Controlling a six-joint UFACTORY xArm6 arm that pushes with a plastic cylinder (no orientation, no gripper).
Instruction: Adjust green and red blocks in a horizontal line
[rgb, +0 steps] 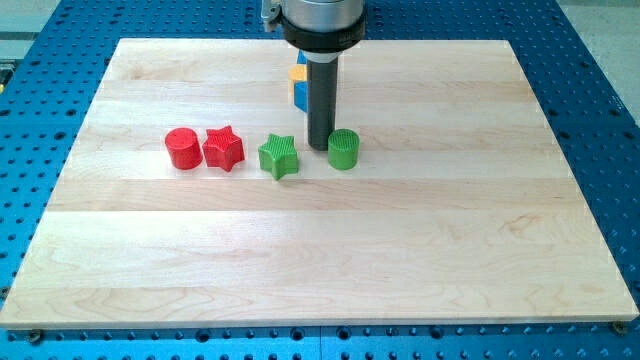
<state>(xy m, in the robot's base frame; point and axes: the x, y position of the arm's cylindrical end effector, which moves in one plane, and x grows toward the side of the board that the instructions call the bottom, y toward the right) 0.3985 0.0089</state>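
A red cylinder (182, 148) and a red star (223, 149) touch side by side at the view's left of centre. A green star (279, 156) lies to their right, slightly lower, with a small gap. A green cylinder (343, 149) stands further right. The four form a rough horizontal row. My tip (320, 148) rests on the board just left of the green cylinder, touching or nearly touching it, to the upper right of the green star.
A yellow block (298, 72) and a blue block (299, 93) sit behind the rod near the view's top, partly hidden by it. The wooden board (320, 260) lies on a blue perforated table.
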